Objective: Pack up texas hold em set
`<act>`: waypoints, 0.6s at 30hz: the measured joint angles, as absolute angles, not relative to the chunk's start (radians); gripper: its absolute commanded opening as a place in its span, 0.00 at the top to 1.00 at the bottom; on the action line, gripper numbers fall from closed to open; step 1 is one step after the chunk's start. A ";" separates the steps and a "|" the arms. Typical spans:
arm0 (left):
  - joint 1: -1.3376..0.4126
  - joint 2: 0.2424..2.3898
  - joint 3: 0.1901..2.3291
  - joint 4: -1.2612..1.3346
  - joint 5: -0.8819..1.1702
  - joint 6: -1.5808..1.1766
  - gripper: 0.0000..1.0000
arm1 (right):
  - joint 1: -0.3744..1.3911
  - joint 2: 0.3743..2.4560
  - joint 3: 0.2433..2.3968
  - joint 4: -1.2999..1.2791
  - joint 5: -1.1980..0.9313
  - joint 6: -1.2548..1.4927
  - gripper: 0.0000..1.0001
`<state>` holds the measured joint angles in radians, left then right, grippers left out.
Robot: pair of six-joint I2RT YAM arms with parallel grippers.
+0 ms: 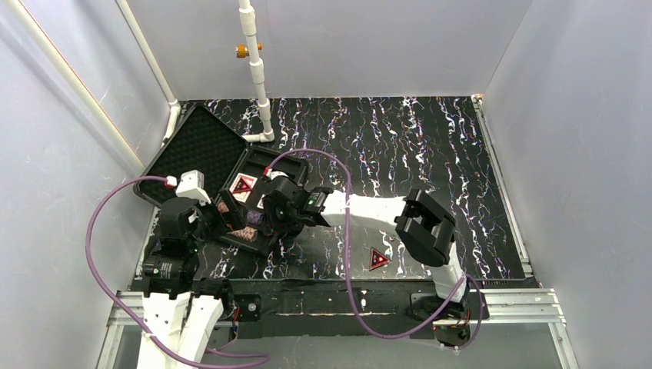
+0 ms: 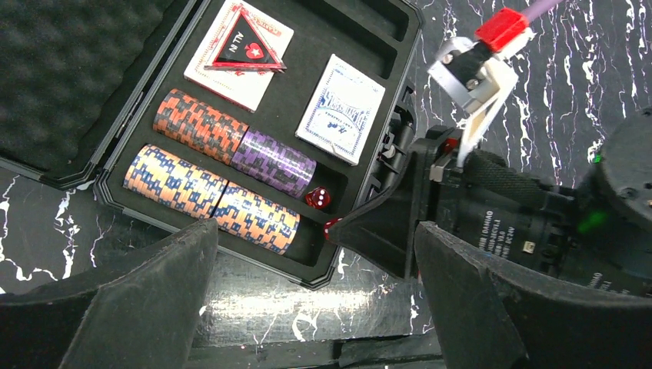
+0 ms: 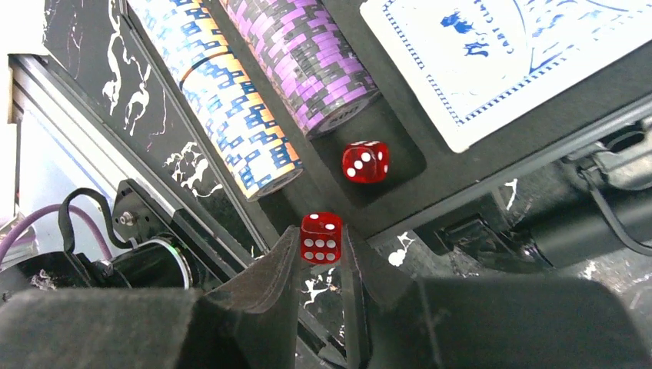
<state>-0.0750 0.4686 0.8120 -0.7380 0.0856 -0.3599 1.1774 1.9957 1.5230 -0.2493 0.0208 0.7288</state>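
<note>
The black case [image 1: 196, 150] lies open at the table's left, its foam lid [image 2: 69, 69] folded back. The tray holds a red deck [image 2: 231, 77] with a red triangle [image 2: 244, 44] on it, a blue deck [image 2: 342, 108], several chip stacks [image 2: 200, 127], and one red die [image 3: 365, 162] in a slot beside the purple stack [image 3: 307, 61]. My right gripper [image 3: 321, 254] is shut on a second red die [image 3: 321, 237] at the case's near right corner. My left gripper [image 2: 315, 307] is open and empty above the near left part of the case.
A second red triangle [image 1: 378, 258] lies on the black marbled table near the front, right of the case. A white pipe [image 1: 257, 77] stands behind the case. A metal rail [image 1: 346, 304] runs along the front edge. White walls enclose the table.
</note>
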 measured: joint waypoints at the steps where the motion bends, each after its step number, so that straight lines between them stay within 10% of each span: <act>1: -0.075 0.466 0.812 -0.739 0.085 -0.360 0.01 | 1.179 2.003 1.528 -0.247 0.020 0.729 0.99; 18: -0.075 0.455 0.812 -0.742 0.069 -0.360 0.01 | 1.203 2.077 1.589 -0.229 0.003 0.730 0.89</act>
